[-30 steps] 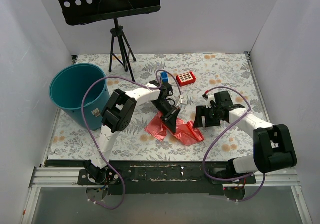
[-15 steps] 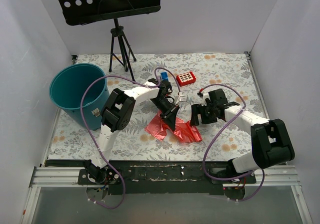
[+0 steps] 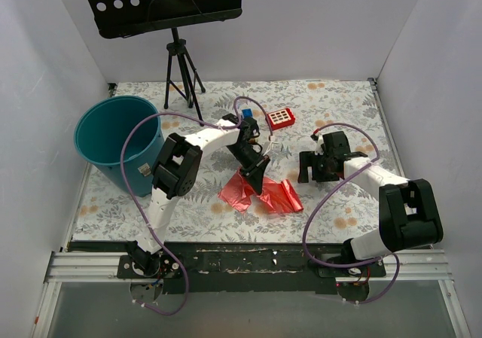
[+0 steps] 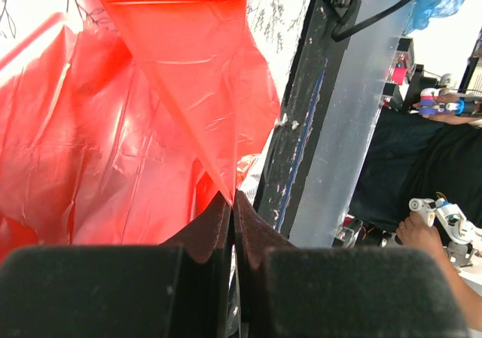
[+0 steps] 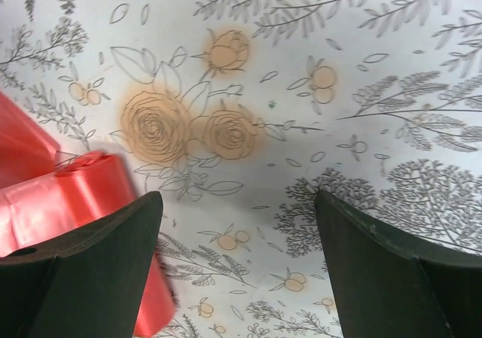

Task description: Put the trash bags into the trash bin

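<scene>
The left end effector (image 4: 232,201) is pinched fully closed on a fold of the pink-red trash bag (image 3: 280,198). The bag lies crumpled on the floral bench (image 3: 339,105) between the two arms, with part of the film drawn up into a taut peak at the fingertips. The right end effector (image 5: 237,225) stands spread wide with nothing in it, over the bench just beside the bag's right edge. The teal trash bin (image 3: 94,153) sits upright at the left, well apart from the bag
</scene>
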